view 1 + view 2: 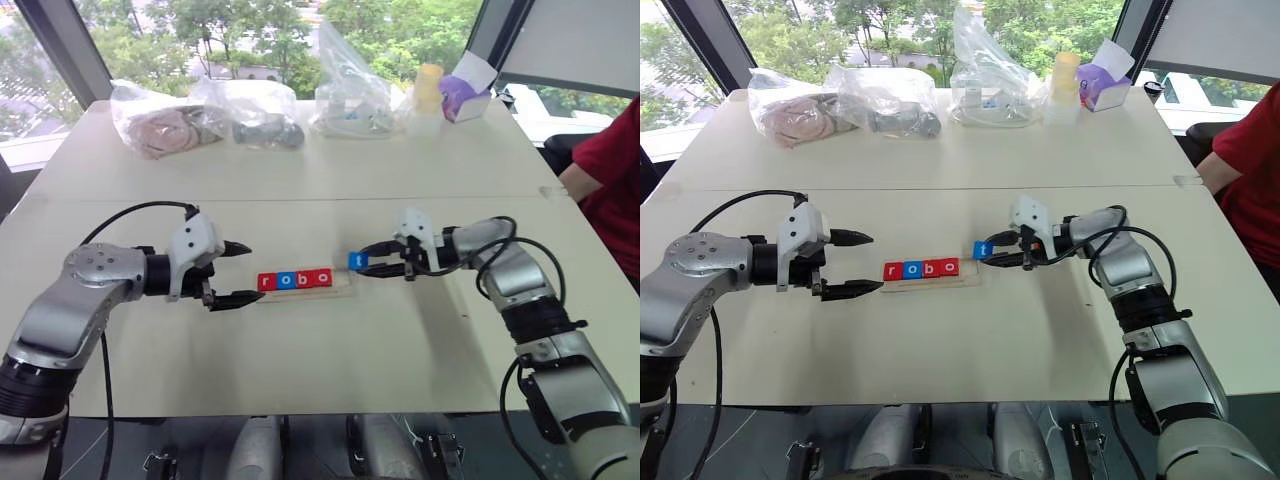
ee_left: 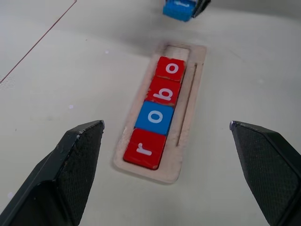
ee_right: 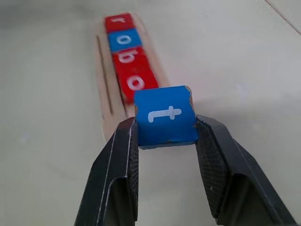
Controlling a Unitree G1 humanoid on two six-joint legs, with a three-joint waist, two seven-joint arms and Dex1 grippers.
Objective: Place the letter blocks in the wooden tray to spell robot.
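While the right gripper point(image 3: 165, 129) clamps the blue t block point(image 3: 165, 116) just off the wooden tray's point(image 1: 340, 288) three o'clock end, red r, blue o, red b and red o fill the tray. At nine o'clock, the left gripper point(image 1: 235, 273) gapes wide.

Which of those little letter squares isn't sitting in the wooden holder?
The blue t block, pinched in the right gripper just beyond the wooden tray. The other four lie in it.

Wooden tray point(image 2: 186, 141) with r-o-b-o blocks point(image 2: 157, 112)
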